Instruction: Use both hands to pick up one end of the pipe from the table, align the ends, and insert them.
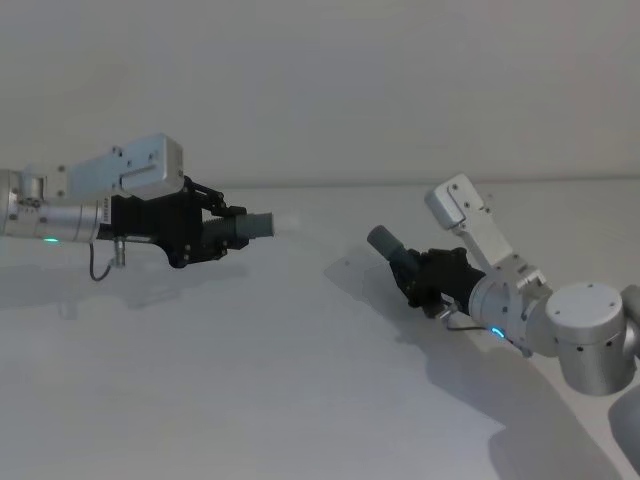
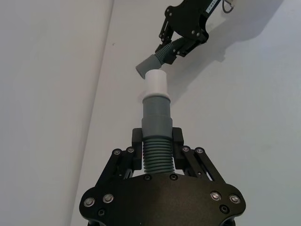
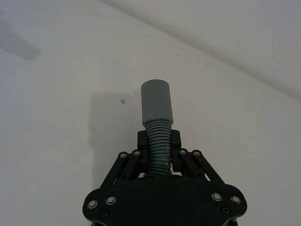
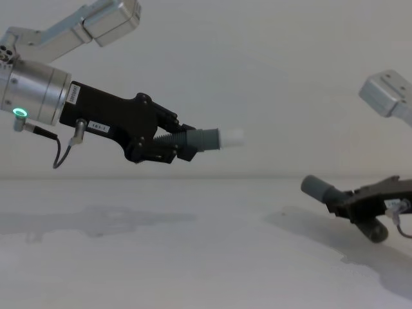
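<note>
Inside left end effector [image 4: 187, 147], white-tipped pipe [image 4: 207, 140]

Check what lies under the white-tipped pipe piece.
The left gripper holds the white-tipped pipe piece off the table; beneath it lie bare surface and faint shadow. Its back end is covered by the gripper's body. The right gripper holds the grey pipe piece off to the side.

Left tool [image 2: 157, 139] and right tool [image 3: 159, 141] are black, angular, screw-studded.

Black left tool [image 1: 230, 228] and black right tool [image 1: 410, 268]; white-tipped pipe piece [image 2: 156, 117] dark grey with ribbed middle; other pipe piece [image 3: 156, 104] all dark grey, ribbed; desk [image 1: 250, 390] plain white
</note>
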`<state>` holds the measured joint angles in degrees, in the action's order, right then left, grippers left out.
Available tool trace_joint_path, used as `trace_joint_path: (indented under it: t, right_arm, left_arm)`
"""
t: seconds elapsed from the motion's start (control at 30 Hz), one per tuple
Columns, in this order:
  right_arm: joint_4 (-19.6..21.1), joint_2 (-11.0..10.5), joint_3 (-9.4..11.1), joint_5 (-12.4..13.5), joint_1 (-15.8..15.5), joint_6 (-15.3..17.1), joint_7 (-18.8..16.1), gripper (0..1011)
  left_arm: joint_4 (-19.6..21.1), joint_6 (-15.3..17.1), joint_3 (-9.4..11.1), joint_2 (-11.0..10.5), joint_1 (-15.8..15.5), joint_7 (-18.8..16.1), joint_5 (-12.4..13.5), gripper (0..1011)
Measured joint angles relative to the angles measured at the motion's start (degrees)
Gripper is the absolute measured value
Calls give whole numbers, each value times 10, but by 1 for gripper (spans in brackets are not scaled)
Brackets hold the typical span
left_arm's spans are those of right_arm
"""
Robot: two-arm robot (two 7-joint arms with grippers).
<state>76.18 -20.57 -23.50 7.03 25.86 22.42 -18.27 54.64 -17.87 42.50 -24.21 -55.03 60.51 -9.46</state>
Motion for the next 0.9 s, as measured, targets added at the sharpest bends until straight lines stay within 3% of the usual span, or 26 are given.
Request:
trace_joint_path:
  t: [0.4,0.9]
  right_arm:
    - [3,-45,-26,-34,20,-98,-63,244]
    - [44,-112,-57,-72,47,-176,-150,244]
  left_arm:
    - [0,0,0,0,0,0,0,331]
    - [0,0,0,0,0,0,0,331]
